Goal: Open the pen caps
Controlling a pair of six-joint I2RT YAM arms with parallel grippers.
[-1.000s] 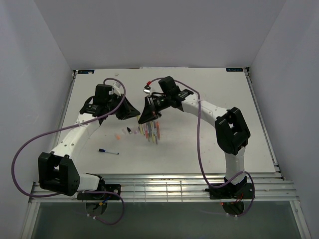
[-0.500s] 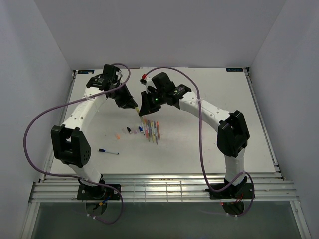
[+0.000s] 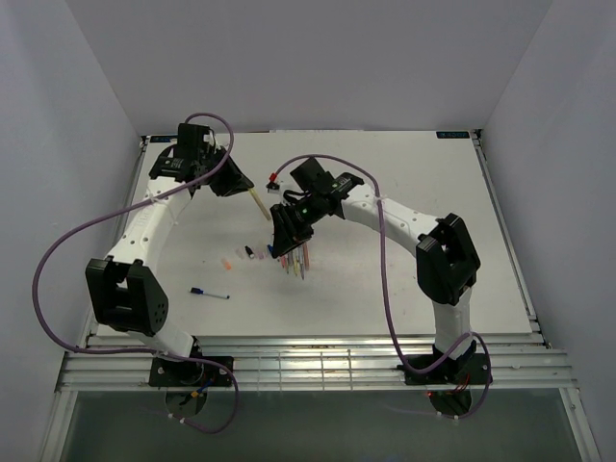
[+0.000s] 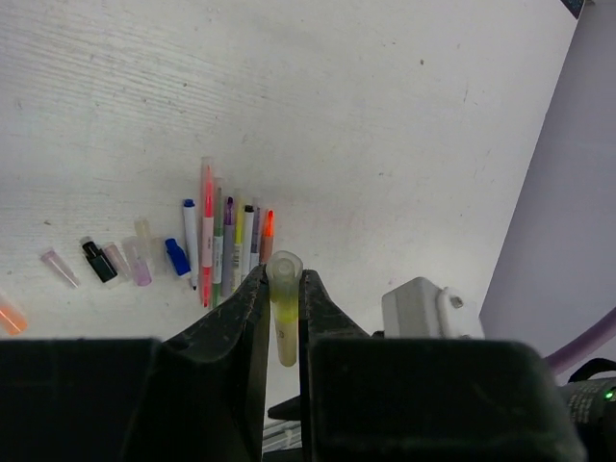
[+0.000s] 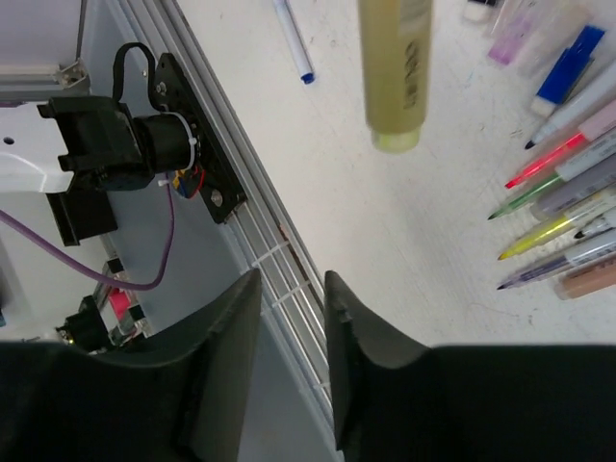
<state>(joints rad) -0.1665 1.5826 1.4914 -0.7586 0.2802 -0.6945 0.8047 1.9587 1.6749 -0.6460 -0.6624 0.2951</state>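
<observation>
The wrist views tell: left hand (image 4: 284, 279) clamps yellow pen (image 4: 285, 322), right hand (image 5: 292, 286) gapes empty

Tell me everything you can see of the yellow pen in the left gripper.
The yellow pen is a translucent plastic tube, yellow along the body and paler, almost clear, at its round far end. The left gripper is shut on it, fingers pressing both sides. It hangs above the table, free end toward the open right gripper, which does not touch it. I cannot tell if it is capped.
</observation>
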